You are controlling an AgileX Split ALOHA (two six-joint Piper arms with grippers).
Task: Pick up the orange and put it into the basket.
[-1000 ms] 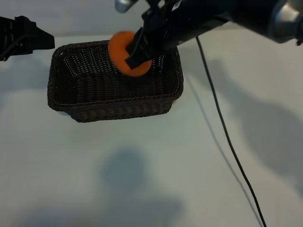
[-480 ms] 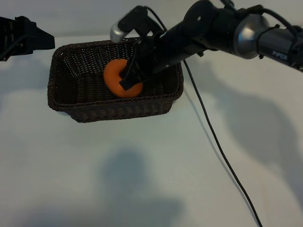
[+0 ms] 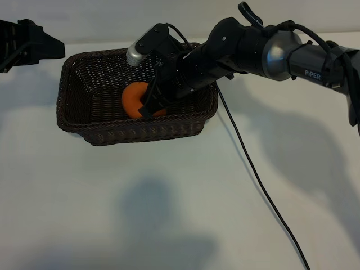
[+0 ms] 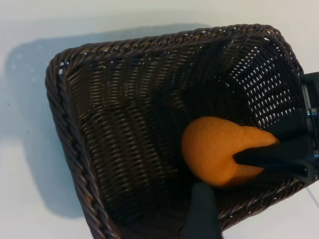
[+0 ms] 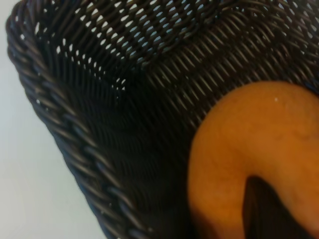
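My right gripper (image 3: 151,103) has dropped lower, clamped on the orange (image 3: 134,100), now down inside the basket (image 3: 84,121) near its floor, toward 11 o'clock. My left gripper (image 3: 28,45) sits parked at 10 o'clock, fingers apart.

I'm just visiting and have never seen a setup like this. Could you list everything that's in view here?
orange: one, bright orange, down inside the basket, gripped by the right gripper.
basket: one, dark brown woven wicker, on the table toward the far left.
table: one, white, under everything.
cable: one, black, trailing from the right arm across the table toward the near edge.
right gripper: one, black, reaching down into the basket, shut on the orange.
left gripper: one, black, at the far left edge beside the basket, open and holding nothing.
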